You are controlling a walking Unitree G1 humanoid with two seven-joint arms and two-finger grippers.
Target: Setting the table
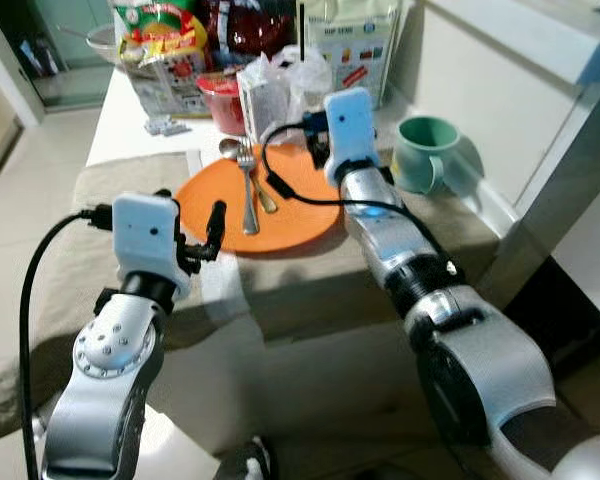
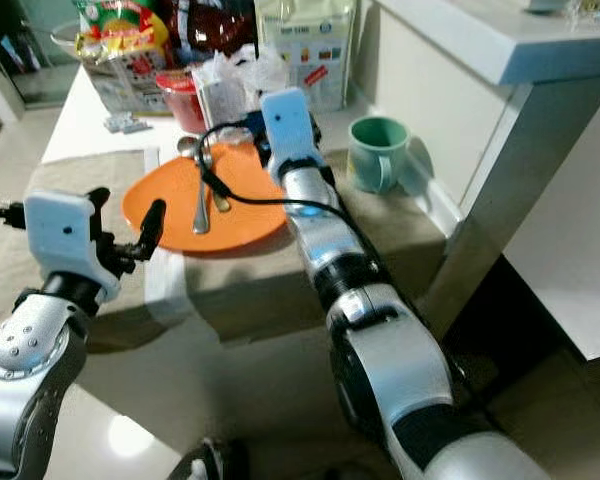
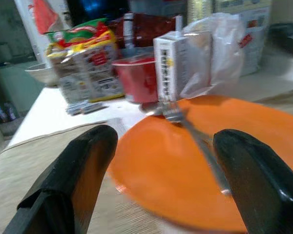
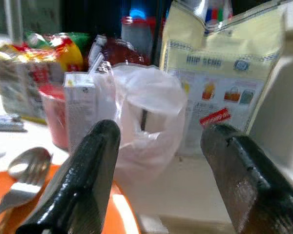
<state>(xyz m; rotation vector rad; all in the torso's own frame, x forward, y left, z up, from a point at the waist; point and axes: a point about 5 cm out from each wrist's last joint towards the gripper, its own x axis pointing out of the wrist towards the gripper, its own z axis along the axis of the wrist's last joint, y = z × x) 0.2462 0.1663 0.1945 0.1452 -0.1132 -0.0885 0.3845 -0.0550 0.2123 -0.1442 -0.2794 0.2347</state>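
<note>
An orange plate (image 1: pixel 280 205) sits on the beige placemat (image 1: pixel 110 185) near the table's front edge, a fork (image 1: pixel 247 190) and spoon (image 1: pixel 242 160) lying across it. My left claw (image 3: pixel 161 161) hovers at the plate's near rim, fingers spread wide. My right claw (image 4: pixel 156 170) (also wide, holding nothing) hangs over the plate's far rim, facing a clear bag (image 4: pixel 146 122). A green mug (image 1: pixel 425 150) stands by the wall.
</note>
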